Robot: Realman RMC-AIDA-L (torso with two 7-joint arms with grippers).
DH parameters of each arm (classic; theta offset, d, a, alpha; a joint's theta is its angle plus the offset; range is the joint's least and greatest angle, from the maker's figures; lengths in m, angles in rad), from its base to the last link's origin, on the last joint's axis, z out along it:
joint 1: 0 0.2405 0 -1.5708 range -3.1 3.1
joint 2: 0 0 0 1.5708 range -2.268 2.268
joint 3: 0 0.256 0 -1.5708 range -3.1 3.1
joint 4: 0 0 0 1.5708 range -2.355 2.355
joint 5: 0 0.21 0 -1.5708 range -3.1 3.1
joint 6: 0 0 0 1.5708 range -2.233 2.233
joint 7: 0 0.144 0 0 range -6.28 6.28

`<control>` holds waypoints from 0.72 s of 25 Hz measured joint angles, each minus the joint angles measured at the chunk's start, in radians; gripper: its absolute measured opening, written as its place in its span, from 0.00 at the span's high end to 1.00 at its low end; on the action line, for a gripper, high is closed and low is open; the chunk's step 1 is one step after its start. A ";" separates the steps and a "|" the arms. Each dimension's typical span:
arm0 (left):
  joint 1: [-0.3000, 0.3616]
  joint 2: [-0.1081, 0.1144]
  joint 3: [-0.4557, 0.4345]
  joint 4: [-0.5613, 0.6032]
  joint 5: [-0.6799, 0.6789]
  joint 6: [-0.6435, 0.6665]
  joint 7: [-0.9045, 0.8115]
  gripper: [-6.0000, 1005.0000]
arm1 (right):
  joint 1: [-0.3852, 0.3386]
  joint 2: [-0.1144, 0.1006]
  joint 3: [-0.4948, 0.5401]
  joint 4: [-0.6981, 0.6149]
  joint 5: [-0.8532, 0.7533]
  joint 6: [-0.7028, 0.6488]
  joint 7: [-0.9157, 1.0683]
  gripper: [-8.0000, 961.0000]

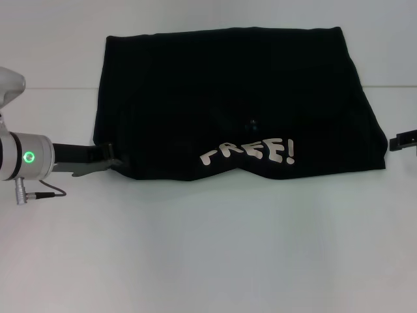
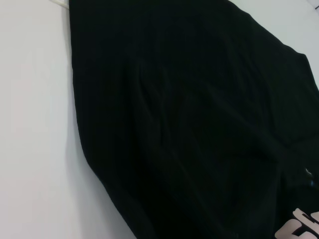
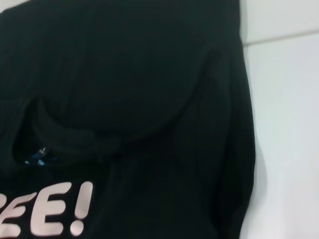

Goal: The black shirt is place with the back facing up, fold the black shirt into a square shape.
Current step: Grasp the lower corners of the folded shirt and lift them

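The black shirt (image 1: 228, 98) lies folded into a wide rectangle on the white table (image 1: 208, 248). White lettering "FREE!" (image 1: 247, 152) shows along its near edge. My left gripper (image 1: 112, 160) reaches in from the left and meets the shirt's near left corner. My right gripper (image 1: 404, 141) only peeks in at the right border, just off the shirt's right edge. In the left wrist view the shirt (image 2: 189, 124) fills most of the picture. The right wrist view shows the shirt (image 3: 129, 74) with a curved neckline seam and part of the lettering (image 3: 50, 209).
White table surface surrounds the shirt, with a broad strip in front of it. A seam line in the table (image 1: 58, 88) runs across behind the shirt's middle. My left arm's wrist, with a green light (image 1: 29, 157), sits at the left border.
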 joint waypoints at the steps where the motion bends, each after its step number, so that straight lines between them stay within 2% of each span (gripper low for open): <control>1: 0.000 0.000 0.000 0.000 0.000 0.000 0.000 0.96 | -0.001 0.011 0.001 0.003 0.001 0.023 -0.011 0.25; 4: -0.001 -0.001 0.000 -0.001 0.000 0.000 0.000 0.96 | 0.003 0.042 -0.003 0.009 -0.001 0.076 -0.031 0.25; 8: 0.000 -0.003 0.000 0.000 0.000 0.000 -0.004 0.96 | 0.012 0.072 -0.019 0.014 -0.014 0.123 -0.034 0.25; 15: 0.004 -0.003 -0.001 0.004 0.000 -0.001 -0.009 0.96 | 0.021 0.085 -0.037 0.083 -0.021 0.209 -0.044 0.26; 18: 0.002 -0.003 -0.001 0.004 -0.001 -0.002 -0.010 0.96 | 0.022 0.098 -0.041 0.090 -0.021 0.242 -0.055 0.26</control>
